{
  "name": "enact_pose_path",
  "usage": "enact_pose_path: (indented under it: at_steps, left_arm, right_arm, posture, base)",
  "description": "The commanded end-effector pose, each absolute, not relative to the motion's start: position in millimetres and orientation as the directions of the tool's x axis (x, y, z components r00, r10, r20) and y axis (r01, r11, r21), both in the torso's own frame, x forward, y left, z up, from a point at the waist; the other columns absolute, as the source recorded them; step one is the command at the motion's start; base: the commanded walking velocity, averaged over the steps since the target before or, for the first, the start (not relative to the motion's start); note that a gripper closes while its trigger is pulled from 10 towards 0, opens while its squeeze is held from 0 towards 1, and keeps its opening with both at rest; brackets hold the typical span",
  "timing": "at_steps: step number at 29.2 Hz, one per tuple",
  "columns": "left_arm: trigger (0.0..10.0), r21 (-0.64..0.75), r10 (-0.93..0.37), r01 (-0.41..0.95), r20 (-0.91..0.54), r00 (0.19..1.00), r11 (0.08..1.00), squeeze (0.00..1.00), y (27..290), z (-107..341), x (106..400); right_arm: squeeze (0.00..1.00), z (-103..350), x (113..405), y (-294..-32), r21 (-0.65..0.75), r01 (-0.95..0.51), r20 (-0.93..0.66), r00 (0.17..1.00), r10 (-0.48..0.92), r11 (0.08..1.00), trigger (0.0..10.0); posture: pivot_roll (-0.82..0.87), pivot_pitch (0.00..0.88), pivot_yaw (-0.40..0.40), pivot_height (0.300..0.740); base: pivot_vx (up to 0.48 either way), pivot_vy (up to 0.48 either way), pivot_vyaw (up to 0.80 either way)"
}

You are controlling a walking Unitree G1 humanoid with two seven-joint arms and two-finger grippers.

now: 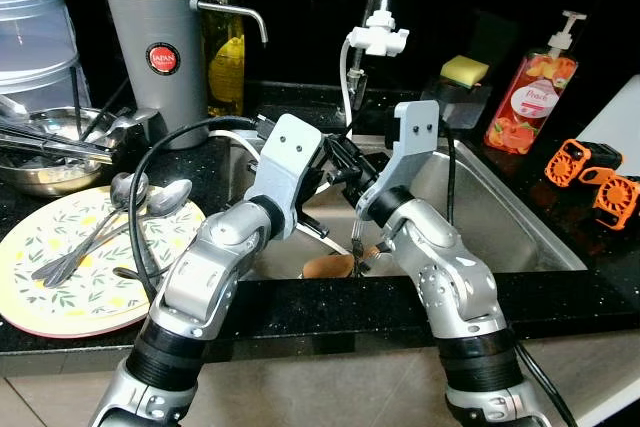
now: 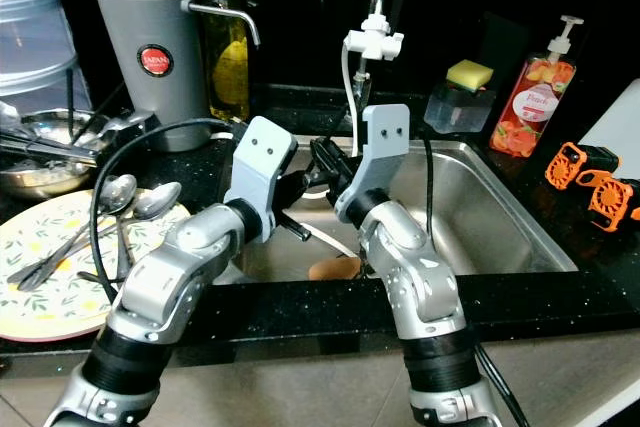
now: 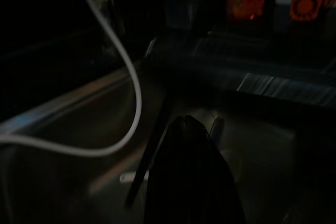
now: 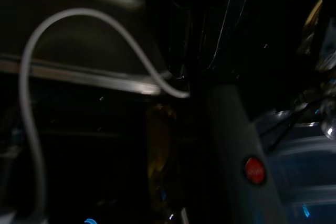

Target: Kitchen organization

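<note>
Both silver arms are reaching over the front edge of the stainless sink [image 1: 520, 217], their wrists crossing close together above the basin. The left gripper [image 1: 318, 229] is pointing about level over the sink; its black fingers [image 3: 191, 177] are appearing pressed together as 1 dark mass in the left wrist view, with nothing visible between them. The right gripper [image 1: 340, 162] is hanging near the white hose [image 1: 347, 77] under the faucet [image 1: 378, 32]; whether its jaws are open cannot be told, since the fingers are hidden behind the wrists. A brown wooden utensil [image 1: 330, 266] is lying in the sink near the front wall, below and just beside the left fingers, apparently not clasped. On the counter to the left, a floral plate [image 1: 40, 292] is carrying 2 spoons [image 1: 150, 202]. Behind it a grey jug [image 1: 155, 57] is standing, with a metal bowl [image 1: 40, 172] beside it.
</note>
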State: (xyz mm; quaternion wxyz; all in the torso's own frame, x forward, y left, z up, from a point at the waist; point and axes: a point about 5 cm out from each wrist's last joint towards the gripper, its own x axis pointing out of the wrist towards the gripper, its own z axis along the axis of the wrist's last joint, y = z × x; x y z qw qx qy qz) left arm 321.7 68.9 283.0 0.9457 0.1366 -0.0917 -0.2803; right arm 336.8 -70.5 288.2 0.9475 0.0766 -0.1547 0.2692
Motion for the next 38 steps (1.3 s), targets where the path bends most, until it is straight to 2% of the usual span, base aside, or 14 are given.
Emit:
enact_pose_path:
  at_steps: [1, 2, 3, 4, 5, 6, 7, 15, 22, 25, 32, 35, 36, 38]
  left_arm:
    - [10.0, 0.319, -0.567, 0.503, 0.146, 0.811, 0.803, 1.0, 66.2, 286.2, 316.6]
    - [10.0, 0.317, -0.569, 0.505, 0.156, 0.807, 0.803, 1.0, 66.9, 286.7, 315.5]
    - [10.0, 0.318, -0.569, 0.502, 0.168, 0.805, 0.804, 1.0, 67.4, 287.9, 313.4]
    - [10.0, 0.321, -0.57, 0.501, 0.173, 0.803, 0.804, 1.0, 67.7, 288.6, 312.0]
    - [10.0, 0.321, -0.577, 0.506, 0.181, 0.796, 0.8, 1.0, 68.3, 289.8, 309.0]
    - [10.0, 0.321, -0.582, 0.511, 0.186, 0.792, 0.798, 1.0, 68.7, 290.6, 306.9]
    - [10.0, 0.319, -0.586, 0.514, 0.191, 0.788, 0.796, 0.0, 70.5, 291.1, 304.2]
    - [10.0, 0.329, -0.557, 0.48, 0.199, 0.806, 0.813, 0.0, 89.6, 291.9, 294.9]
    - [10.0, 0.284, -0.404, 0.337, 0.227, 0.886, 0.898, 0.0, 121.0, 299.0, 296.5]
    - [10.0, 0.213, -0.241, 0.193, 0.229, 0.943, 0.958, 0.0, 149.4, 303.0, 301.8]
    - [10.0, 0.197, -0.145, 0.119, 0.125, 0.981, 0.973, 0.0, 163.7, 302.6, 313.4]
    - [10.0, 0.155, -0.185, 0.17, 0.089, 0.979, 0.973, 0.0, 158.6, 302.3, 318.0]
    - [10.0, 0.106, -0.312, 0.308, 0.02, 0.95, 0.945, 0.0, 144.7, 299.4, 322.8]
    - [10.0, 0.072, -0.385, 0.386, -0.022, 0.923, 0.92, 0.0, 138.3, 297.9, 324.7]
  right_arm:
    - [0.0, 285.6, 339.9, -74.3, 0.052, -0.504, 0.321, 0.826, 0.463, 0.862, 0.0]
    - [0.0, 284.0, 341.0, -74.6, 0.048, -0.495, 0.31, 0.833, 0.458, 0.867, 0.0]
    - [0.0, 281.9, 342.7, -75.5, 0.044, -0.48, 0.296, 0.844, 0.447, 0.876, 6.2]
    - [0.0, 280.7, 343.8, -76.1, 0.041, -0.47, 0.288, 0.851, 0.44, 0.882, 6.2]
    - [0.0, 276.8, 347.5, -78.8, 0.023, -0.436, 0.265, 0.87, 0.415, 0.9, 10.0]
    - [0.0, 274.1, 350.1, -80.8, 0.01, -0.413, 0.25, 0.883, 0.397, 0.911, 10.0]
    - [0.0, 267.3, 356.8, -87.2, -0.004, -0.352, 0.211, 0.915, 0.345, 0.936, 10.0]
    - [0.0, 231.2, 390.9, -143.3, 0.028, -0.026, 0.005, 1.0, 0.026, 0.999, 10.0]
    - [0.0, 215.2, 405.3, -184.9, 0.119, 0.091, -0.117, 0.99, -0.077, 0.989, 10.0]
    - [0.0, 201.9, 404.6, -193.4, 0.155, 0.035, -0.189, 0.982, -0.005, 0.987, 10.0]
    - [0.0, 193.4, 405.1, -188.1, 0.064, -0.107, -0.284, 0.951, 0.121, 0.992, 10.0]
    - [0.0, 191.0, 405.7, -187.9, 0.061, -0.111, -0.306, 0.944, 0.124, 0.992, 10.0]
    - [0.0, 186.6, 405.6, -187.5, 0.064, -0.112, -0.324, 0.937, 0.127, 0.992, 10.0]
    - [0.0, 183.8, 405.7, -186.2, 0.071, -0.119, -0.335, 0.932, 0.136, 0.99, 10.0]
  posture:
    - [0.09, 0.089, -0.076, 0.74]
    - [0.09, 0.089, -0.076, 0.74]
    - [0.09, 0.089, -0.076, 0.74]
    - [0.09, 0.089, -0.076, 0.74]
    - [0.09, 0.088, -0.077, 0.74]
    - [0.09, 0.088, -0.077, 0.74]
    - [0.09, 0.087, -0.078, 0.74]
    - [0.11, 0.083, -0.087, 0.74]
    - [0.16, 0.097, -0.101, 0.74]
    - [0.19, 0.112, -0.101, 0.74]
    - [0.23, 0.166, -0.097, 0.74]
    - [0.24, 0.18, -0.097, 0.74]
    - [0.24, 0.184, -0.093, 0.74]
    - [0.24, 0.187, -0.087, 0.74]
  base:
    - [0.0, 0.0, 0.0]
    - [0.0, 0.0, 0.0]
    - [0.0, 0.0, 0.0]
    - [0.0, 0.0, 0.0]
    - [0.0, 0.0, 0.0]
    - [0.0, 0.0, 0.0]
    - [0.0, 0.0, 0.0]
    - [0.0, 0.0, 0.0]
    - [0.0, 0.0, 0.0]
    - [0.0, 0.0, 0.0]
    - [0.0, 0.0, 0.0]
    - [0.0, 0.0, 0.0]
    - [0.0, 0.0, 0.0]
    - [0.0, 0.0, 0.0]
